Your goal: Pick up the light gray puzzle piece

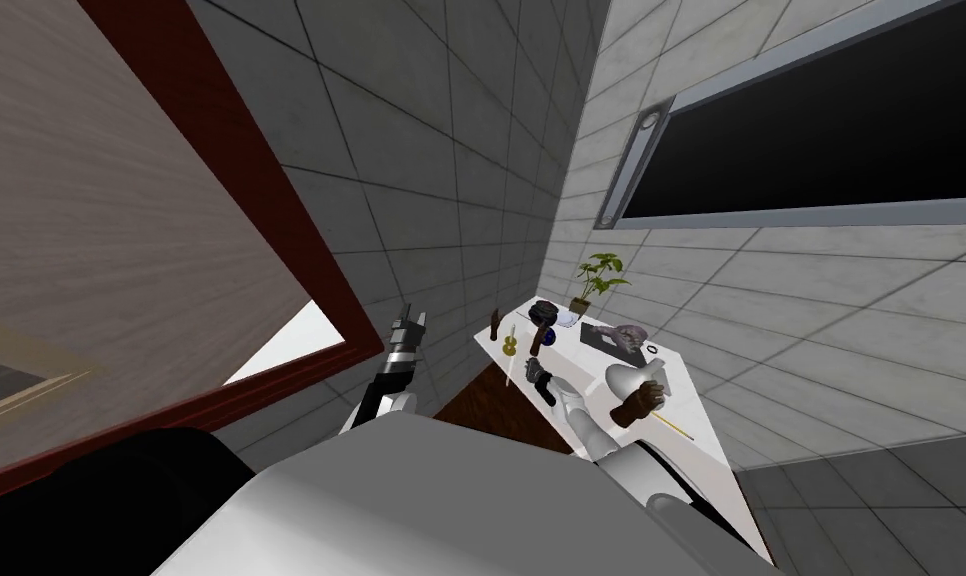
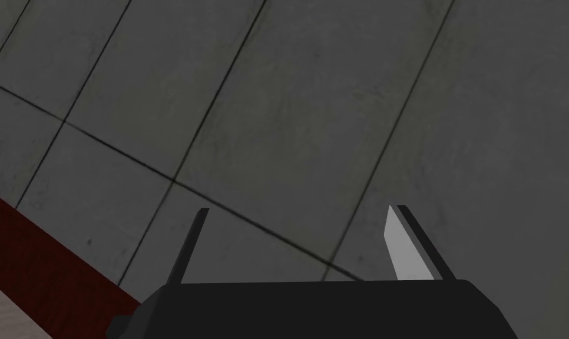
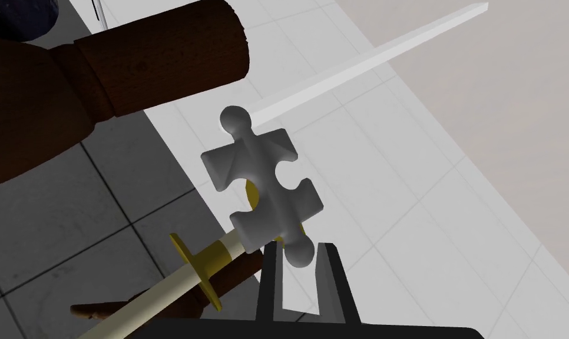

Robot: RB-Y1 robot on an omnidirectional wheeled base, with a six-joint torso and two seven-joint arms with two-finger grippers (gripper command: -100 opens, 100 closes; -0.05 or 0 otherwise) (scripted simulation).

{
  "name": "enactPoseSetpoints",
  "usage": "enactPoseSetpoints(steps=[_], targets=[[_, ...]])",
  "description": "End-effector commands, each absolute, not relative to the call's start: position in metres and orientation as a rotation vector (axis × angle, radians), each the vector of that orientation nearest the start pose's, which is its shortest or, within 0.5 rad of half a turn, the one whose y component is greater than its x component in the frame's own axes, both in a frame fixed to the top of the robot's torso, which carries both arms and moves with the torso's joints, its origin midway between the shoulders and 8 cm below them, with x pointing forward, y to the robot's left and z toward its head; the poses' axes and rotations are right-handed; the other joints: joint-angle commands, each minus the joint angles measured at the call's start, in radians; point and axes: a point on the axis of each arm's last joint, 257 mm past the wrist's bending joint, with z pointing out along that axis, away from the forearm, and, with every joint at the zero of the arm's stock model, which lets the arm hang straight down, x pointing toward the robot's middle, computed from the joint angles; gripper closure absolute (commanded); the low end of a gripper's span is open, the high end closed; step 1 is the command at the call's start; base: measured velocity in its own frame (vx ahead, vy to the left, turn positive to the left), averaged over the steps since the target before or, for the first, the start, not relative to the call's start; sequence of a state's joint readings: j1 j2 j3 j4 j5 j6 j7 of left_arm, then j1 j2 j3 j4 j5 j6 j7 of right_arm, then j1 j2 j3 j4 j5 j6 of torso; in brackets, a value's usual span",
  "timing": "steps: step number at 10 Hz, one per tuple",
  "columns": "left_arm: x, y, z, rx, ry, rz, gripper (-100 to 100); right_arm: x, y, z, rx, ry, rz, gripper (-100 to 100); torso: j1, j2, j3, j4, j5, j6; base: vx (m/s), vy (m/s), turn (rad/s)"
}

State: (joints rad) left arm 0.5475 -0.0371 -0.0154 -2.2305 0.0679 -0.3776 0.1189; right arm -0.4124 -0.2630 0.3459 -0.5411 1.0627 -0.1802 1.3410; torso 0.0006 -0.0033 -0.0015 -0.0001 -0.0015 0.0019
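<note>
Puzzle piece (image 3: 260, 176), light grey, is hanging mid-frame in the right wrist view, right claw (image 3: 299, 252) clenching its lower knob, long axis running up-left from that grip; left claw (image 2: 298, 215) released, well apart.

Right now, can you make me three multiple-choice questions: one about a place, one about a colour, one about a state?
1. Where is the light grey puzzle piece? A. on the floor B. between the fingers of the right claw C. in a plant pot
2. What colour is the guard of the sword? A. red B. blue C. yellow
3. How is the left claw? A. open B. shut on a cup C. shut empty
Answers: 1 B, its knob is pinched by the two fingers; 2 C, the disc at the hilt is yellow; 3 A, its fingers stand wide apart.
</note>
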Motion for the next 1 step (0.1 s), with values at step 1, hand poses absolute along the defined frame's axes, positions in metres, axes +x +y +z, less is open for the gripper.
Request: enactPoseSetpoints(steps=[1], targets=[[0.3646,0.2952,-0.0396,-0.956,0.636,-1.395,0,0.5154,-0.221,-0.4956,-1.531,1.689,-0.495,0,0.0,0.0,0.0,0.0,0.0,0.0,0.0,0.007,0.004]])
